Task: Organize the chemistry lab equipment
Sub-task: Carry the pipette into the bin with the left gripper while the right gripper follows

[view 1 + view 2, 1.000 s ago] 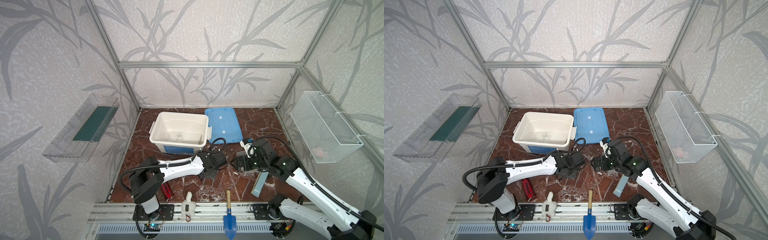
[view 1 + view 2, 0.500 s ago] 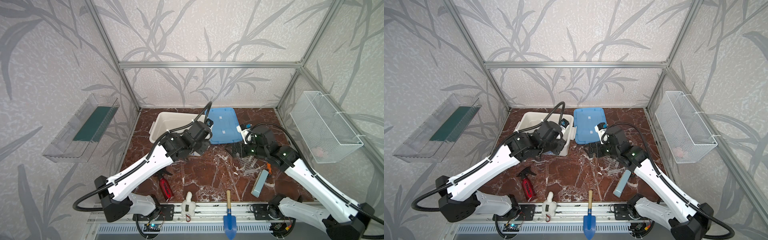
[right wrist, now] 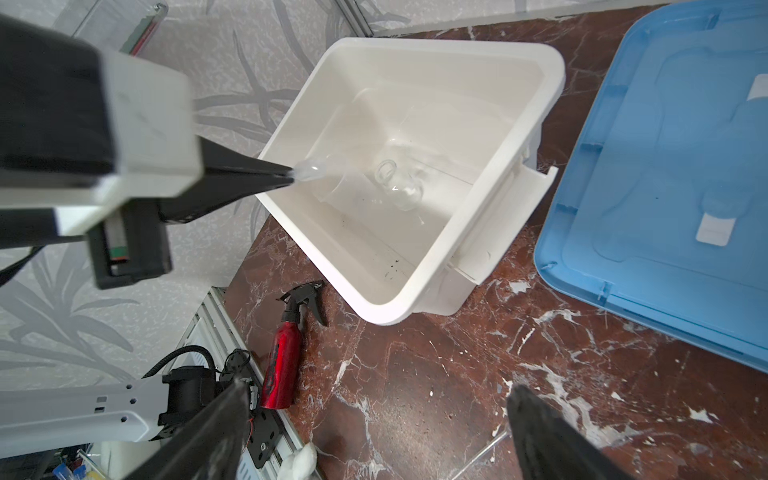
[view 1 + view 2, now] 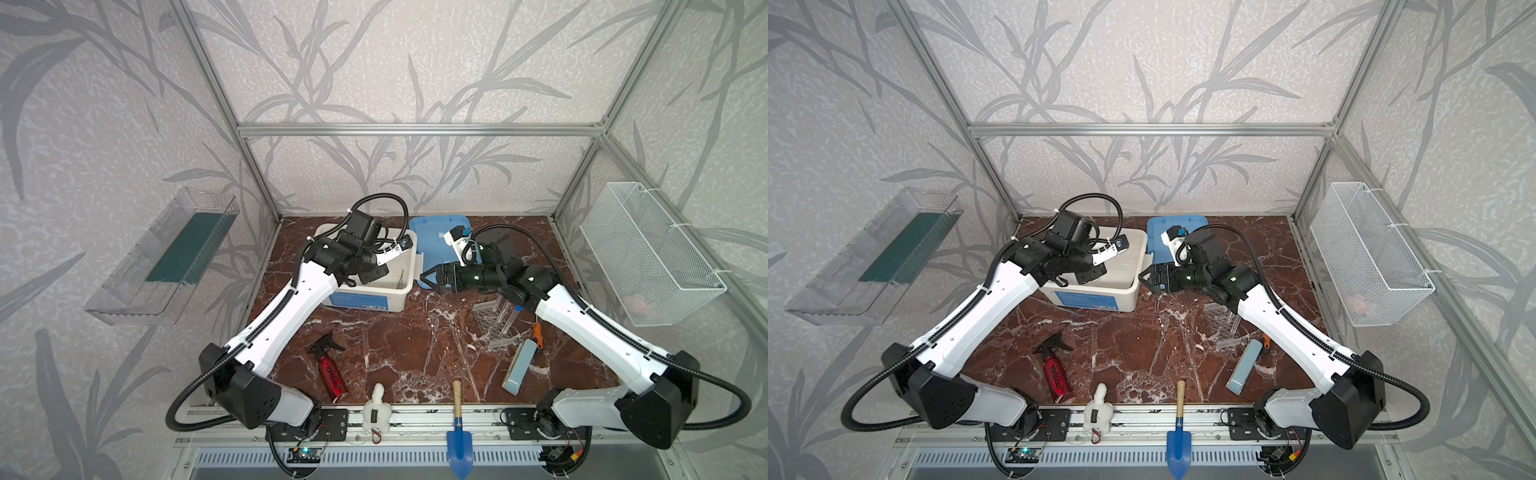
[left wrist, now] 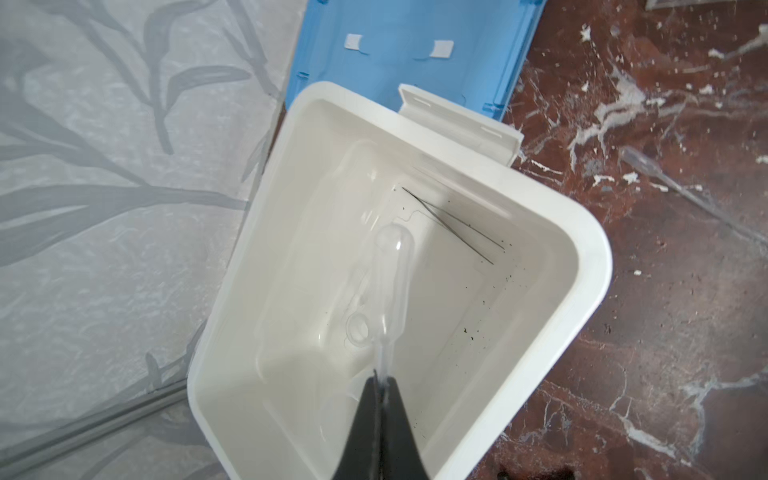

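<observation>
I am pinching my left gripper (image 5: 382,384) tightly shut on the thin stem of a clear dropper (image 5: 392,257), and I am holding it over the open white bin (image 5: 590,257) at the far left of the table (image 4: 395,340), with the bulb end pointing down into the bin. Inside the bin, a small glass bottle (image 3: 398,185) is standing on the bottom, and two thin rods (image 5: 453,224) are lying crossed along one wall. I am keeping my right gripper (image 3: 376,386) spread wide with nothing between its fingers, and it is hanging above bare table just right of the bin, pointing left towards it, in front of the near edge of the blue lid (image 3: 665,166), which is lying flat beside the bin at the far side. The clear tube rack (image 4: 490,322) is lying on the right part of the table under my right arm, with the blue-capped tubes (image 4: 508,316) right beside it; I cannot tell whether they are sitting in its holes. A second dropper (image 5: 681,191) is lying on the table right of the bin. The red spray bottle (image 3: 282,365) is lying near the front left, well apart from the bin.
</observation>
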Motion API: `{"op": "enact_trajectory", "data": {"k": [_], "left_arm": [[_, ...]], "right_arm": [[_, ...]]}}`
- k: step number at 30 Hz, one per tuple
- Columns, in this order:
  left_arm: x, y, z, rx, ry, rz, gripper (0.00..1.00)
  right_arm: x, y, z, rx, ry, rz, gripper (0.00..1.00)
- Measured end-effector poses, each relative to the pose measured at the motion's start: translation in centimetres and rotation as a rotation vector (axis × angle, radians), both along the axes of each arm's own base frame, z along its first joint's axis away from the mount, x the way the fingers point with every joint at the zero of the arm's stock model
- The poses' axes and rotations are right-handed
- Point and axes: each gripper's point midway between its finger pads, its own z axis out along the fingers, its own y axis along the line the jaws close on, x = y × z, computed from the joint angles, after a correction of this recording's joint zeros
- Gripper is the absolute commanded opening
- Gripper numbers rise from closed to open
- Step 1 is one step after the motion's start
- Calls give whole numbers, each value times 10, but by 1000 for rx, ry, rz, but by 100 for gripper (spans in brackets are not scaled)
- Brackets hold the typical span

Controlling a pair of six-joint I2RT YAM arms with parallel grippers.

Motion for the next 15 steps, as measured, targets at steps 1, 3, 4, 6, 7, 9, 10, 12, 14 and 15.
{"op": "enact_trajectory", "data": {"k": [1,3,4,6,7,9,10,12,14,15], "left_arm": [[4,0,-9,19,18,-22,0],[11,1,-31,61,68,-70,0],[12,2,-42,80,94,-92,0],[12,4,-62,119,151,-138,0],[12,5,-69,134,174,-158,0],[8,8,-81,158,216,-197,0],[8,9,-84,165,225,-210,0],[8,11,-87,172,230,-237,0],[9,10,-89,165,234,-256,0],[9,10,-91,159,241,-266,0]], "right_arm": [[0,2,-2,2,7,3,95],[2,6,-7,1,21,7,95],[3,7,-8,3,24,7,95],[4,9,-8,6,24,6,95],[5,9,-8,8,22,7,95],[6,10,-5,14,13,7,95],[6,10,-5,16,11,8,95],[8,12,-4,20,6,8,95],[10,14,-6,20,10,10,95],[13,16,-8,18,15,11,95]]}}
